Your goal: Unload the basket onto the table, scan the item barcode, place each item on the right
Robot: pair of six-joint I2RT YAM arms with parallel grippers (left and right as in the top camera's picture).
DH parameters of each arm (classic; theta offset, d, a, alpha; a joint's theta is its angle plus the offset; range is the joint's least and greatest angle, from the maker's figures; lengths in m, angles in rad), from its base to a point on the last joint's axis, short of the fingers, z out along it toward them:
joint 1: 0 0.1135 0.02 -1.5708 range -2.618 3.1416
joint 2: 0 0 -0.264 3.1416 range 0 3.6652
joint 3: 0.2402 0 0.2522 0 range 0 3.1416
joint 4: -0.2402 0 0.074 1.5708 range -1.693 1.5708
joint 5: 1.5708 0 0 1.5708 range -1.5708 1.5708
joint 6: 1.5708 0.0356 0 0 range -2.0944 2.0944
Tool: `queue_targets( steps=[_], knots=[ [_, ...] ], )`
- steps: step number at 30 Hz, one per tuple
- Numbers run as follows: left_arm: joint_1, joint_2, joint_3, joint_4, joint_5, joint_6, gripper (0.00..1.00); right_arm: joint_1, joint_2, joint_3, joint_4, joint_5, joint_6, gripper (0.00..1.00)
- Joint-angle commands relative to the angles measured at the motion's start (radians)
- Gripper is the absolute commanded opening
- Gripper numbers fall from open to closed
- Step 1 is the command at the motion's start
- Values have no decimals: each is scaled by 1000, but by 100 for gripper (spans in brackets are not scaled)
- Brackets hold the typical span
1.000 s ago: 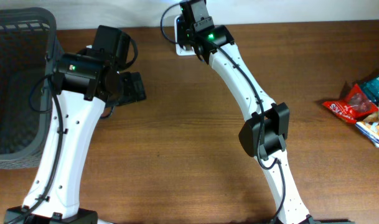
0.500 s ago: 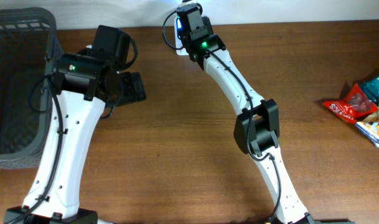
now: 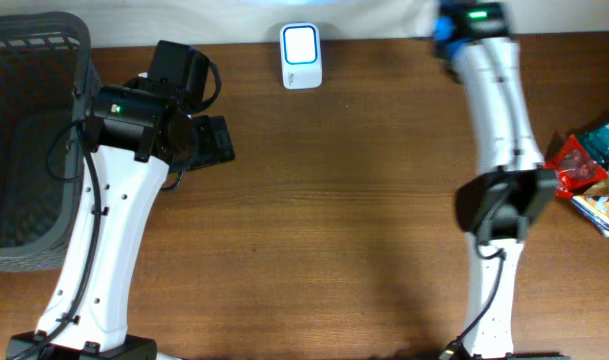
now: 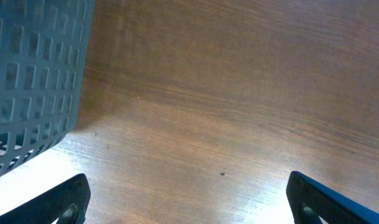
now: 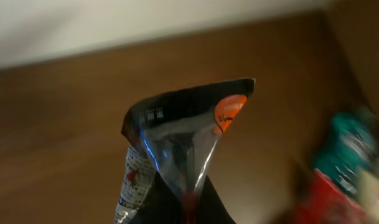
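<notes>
Two arms are sharing the table (image 3: 344, 200), but only one is moving. A sec ago the right arm was reaching right over the scanner (image 3: 302, 57) and hiding it in the overhead view. Now it is swinging well off to the scanner's right, leaving the white unit fully exposed w/ its blue-lit face showing. The right gripper (image 3: 452, 27) is sitting level w/ the scanner along the back edge, somewhere btwn it and the snack pile (image 3: 587, 170). Its jaws are pinched tight, and the wrist view is showing a packet (image 5: 183, 143) standing up out of them: clear film w/ a black top edge and an orange spot, print too blurred to read. So the packet is travelling w/ the gripper, well right of the scanner and not resting on the table. Blur in both views is pointing to a fast swing. Judging from that, the pass over the scanner is prob. done and the arm is carrying the item away, though nothing is showing whether a read registered. The left arm isn't budging vs. the earlier frames. The left gripper (image 4: 195, 202) is hanging to the scanner's left and nearer the front, jaws spread fully wide and gripping nothing, w/ the basket (image 3: 29, 140) farther left of the scanner still.
</notes>
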Motion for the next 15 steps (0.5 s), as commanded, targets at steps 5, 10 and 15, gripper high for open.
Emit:
queue_targets(
  steps=[5, 10, 15],
  knots=[
    [0, -4, 3, 2, -11, 16, 99, -414, -10, -31, -208, -37, 154, 4],
    [0, -4, 3, 2, -11, 16, 99, -581, -9, -135, -175, -101, 153, 42],
    [0, -4, 3, 2, -11, 16, 99, -591, -18, -187, -209, -105, 154, 99]
  ],
)
